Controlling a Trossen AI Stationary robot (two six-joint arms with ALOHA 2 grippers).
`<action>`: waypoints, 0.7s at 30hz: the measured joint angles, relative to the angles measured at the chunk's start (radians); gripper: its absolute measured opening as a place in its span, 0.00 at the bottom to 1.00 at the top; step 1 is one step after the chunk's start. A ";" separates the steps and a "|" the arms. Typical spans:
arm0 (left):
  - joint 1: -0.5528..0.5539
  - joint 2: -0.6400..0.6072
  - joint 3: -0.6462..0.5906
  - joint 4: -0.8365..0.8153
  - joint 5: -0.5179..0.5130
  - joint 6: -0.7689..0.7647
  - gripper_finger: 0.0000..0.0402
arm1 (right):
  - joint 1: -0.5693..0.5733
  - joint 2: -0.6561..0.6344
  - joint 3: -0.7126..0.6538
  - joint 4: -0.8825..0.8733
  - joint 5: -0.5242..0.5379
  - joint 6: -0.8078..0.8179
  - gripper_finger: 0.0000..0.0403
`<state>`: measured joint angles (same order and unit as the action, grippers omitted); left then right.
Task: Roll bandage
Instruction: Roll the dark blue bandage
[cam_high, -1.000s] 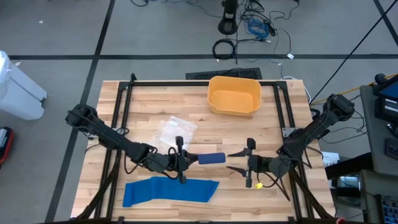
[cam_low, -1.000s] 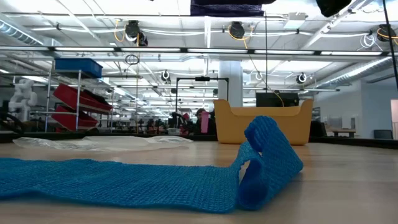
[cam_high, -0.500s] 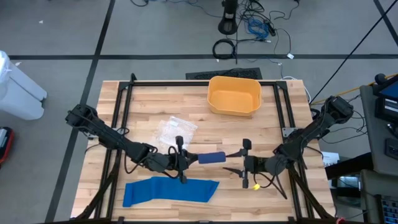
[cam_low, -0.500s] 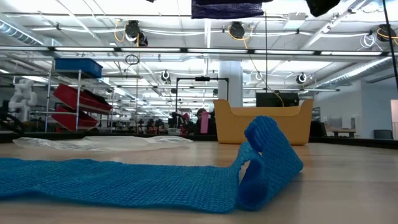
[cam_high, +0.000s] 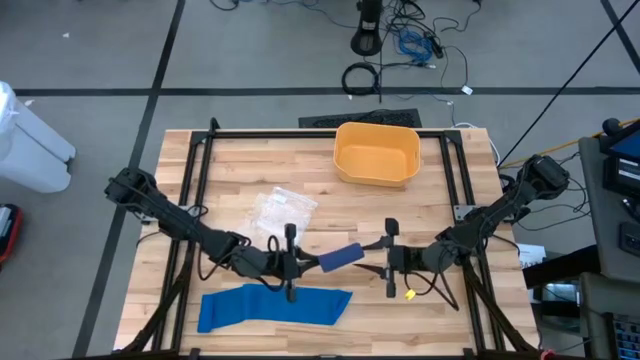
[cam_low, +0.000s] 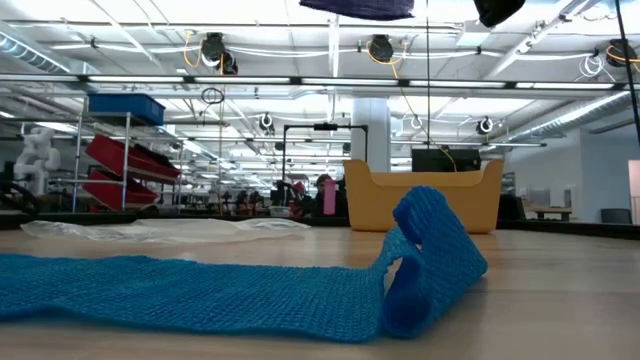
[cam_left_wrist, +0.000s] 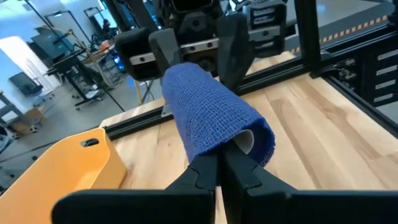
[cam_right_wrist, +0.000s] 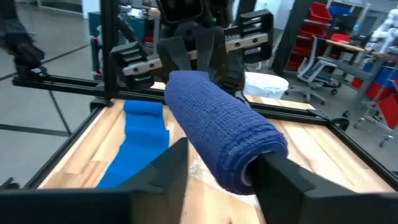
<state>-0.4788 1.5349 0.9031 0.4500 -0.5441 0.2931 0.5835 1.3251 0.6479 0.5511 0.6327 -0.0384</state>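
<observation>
Mid-table, near side: bandage roll (cam_high: 340, 257) is held up off the wood between both arms.
Left gripper (cam_high: 291, 262): jaws pinched tight on the roll's left end, likely anchoring the core for winding.
Right gripper (cam_high: 388, 258): fingers spread around the roll's right end, not clearly clamped.
Separate lighter blue bandage: lies flat at the near edge.
Orange bin (cam_high: 377, 154): far side, nothing visible inside.
Plastic wrapper (cam_high: 281, 212): left of the bin.

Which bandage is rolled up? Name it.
The darker blue bandage roll, pinched by the left gripper above the table; the lighter blue bandage lies unrolled flat on the table.
</observation>
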 joint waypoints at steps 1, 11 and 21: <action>0.000 0.000 0.000 0.002 0.000 0.000 0.01 | -0.002 0.000 0.000 -0.002 -0.008 -0.002 0.28; 0.026 0.000 0.000 0.013 -0.020 -0.113 0.11 | -0.008 0.000 0.000 -0.022 -0.091 -0.056 0.02; 0.008 -0.069 0.003 -0.350 -0.279 -0.316 0.40 | -0.024 -0.021 0.002 -0.269 0.085 0.069 0.01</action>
<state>-0.4706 1.4660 0.9058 0.1004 -0.8227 -0.0233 0.5593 1.3045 0.6495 0.2818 0.7174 0.0302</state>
